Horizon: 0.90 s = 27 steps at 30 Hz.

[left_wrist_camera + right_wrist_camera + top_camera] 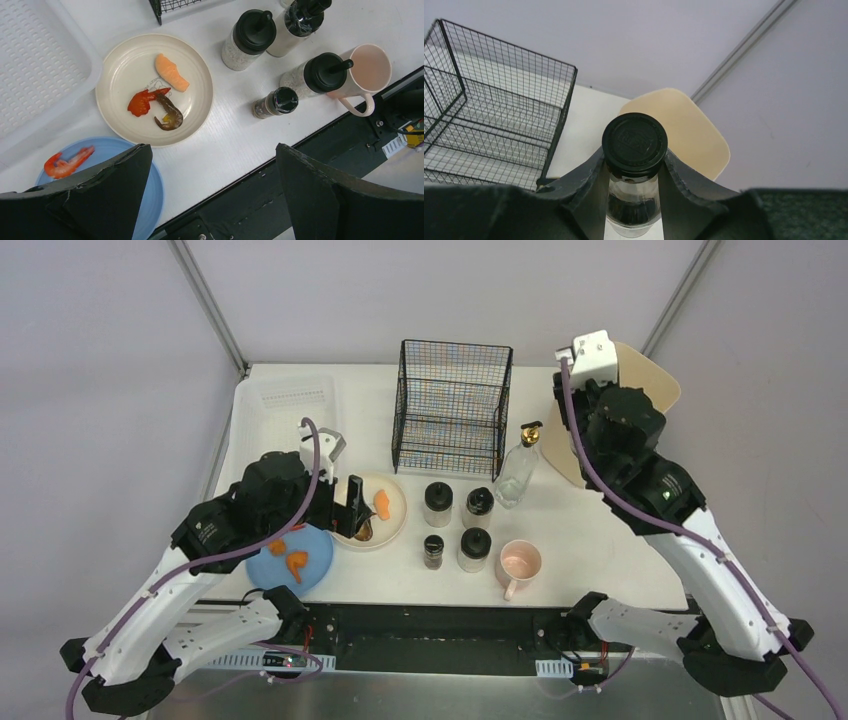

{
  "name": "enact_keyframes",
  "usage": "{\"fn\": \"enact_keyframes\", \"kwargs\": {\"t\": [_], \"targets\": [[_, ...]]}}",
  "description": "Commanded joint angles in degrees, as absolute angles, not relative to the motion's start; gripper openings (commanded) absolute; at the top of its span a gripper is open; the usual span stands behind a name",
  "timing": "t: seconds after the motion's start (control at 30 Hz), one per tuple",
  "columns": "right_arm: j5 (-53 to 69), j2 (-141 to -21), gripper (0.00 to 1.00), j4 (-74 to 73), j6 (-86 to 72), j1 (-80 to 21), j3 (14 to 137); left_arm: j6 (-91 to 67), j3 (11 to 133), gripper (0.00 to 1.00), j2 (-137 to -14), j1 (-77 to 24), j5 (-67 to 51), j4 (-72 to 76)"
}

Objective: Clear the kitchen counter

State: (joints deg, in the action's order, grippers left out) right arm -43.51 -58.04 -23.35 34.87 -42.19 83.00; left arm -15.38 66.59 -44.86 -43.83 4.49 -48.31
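worktop [560, 525]: white; spreads ahead of both arm bases and carries everything below
left end effector [211, 150]: fingers wide apart, gripping nothing; hovers over the near rim of the cream plate [125, 65]
cream plate: holds a salmon piece [171, 72], a red shrimp [142, 101] and a brown shrimp [169, 115]
blue plate [322, 552]: just beside the cream plate, at the near left edge; orange shrimp on it
right end effector [634, 165]: clamped on a glass jar [634, 142] with a black lid; far right, near the beige board [684, 125]
centre: wire basket [452, 405] at the back; black-capped shakers [438, 502] and pink mug [520, 562] nearer
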Motion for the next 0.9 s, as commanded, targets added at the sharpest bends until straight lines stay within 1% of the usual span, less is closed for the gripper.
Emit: {"fn": "enact_keyframes", "kwargs": {"t": [0.0, 0.2, 0.6, 0.87], "targets": [[-42.0, -62.7, 0.0, -12.4, 41.8, -41.8, 93.0, -15.3, 66.5, 1.0, -43.6, -43.8, 3.3, -47.0], [-38.0, -70.5, 0.0, -7.4, 42.3, -39.3, 98.8, -15.5, 65.7, 1.0, -43.0, -43.8, 2.5, -47.0], [-29.7, -86.1, 0.0, -6.8, 36.2, -35.8, 114.9, -16.1, 64.4, 0.99, -40.9, -43.9, 2.0, -47.0], [-25.1, -91.4, 0.0, -2.2, 29.5, -32.9, 116.8, -16.7, 62.7, 0.99, -39.6, -43.9, 2.1, -47.0]]}}
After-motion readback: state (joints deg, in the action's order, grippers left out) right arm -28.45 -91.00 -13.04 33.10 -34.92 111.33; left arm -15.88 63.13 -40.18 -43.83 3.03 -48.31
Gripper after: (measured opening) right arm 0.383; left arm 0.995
